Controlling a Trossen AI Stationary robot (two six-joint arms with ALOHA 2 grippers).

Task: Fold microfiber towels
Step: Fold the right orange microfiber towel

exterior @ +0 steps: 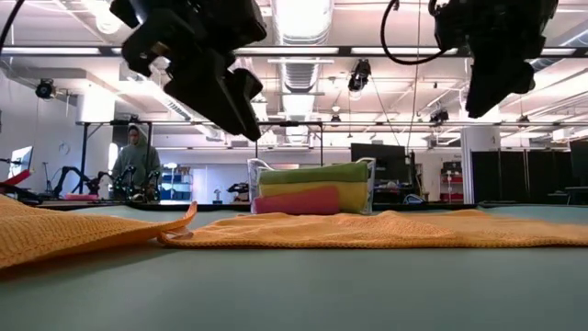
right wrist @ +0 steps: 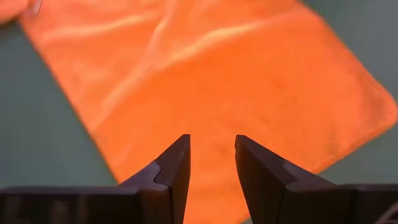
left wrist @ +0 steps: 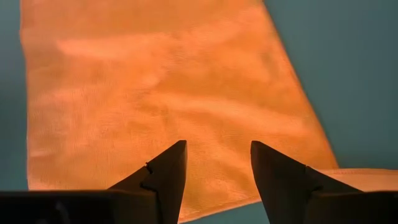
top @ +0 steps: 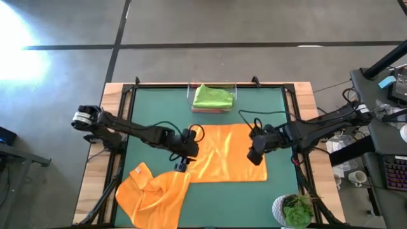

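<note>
Flat orange towel (top: 229,152) spread mid-table. 2nd orange towel (top: 152,194) crumpled at near left, its edge touching flat one. Green (top: 213,95), yellow (exterior: 354,195), pink (exterior: 294,200) towels folded, stacked in tray (exterior: 371,175) at far centre. Left gripper (top: 182,165) above flat towel's left edge, fingers apart, empty. Right gripper (top: 255,156) above its right part, fingers apart, empty.

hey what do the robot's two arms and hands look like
Both arms are dark, slim and jointed, with black cables looping near the wrists. The left arm has a silvery ring at its base. The left hand and right hand each end in two dark, tapering wedge-shaped fingers.
</note>
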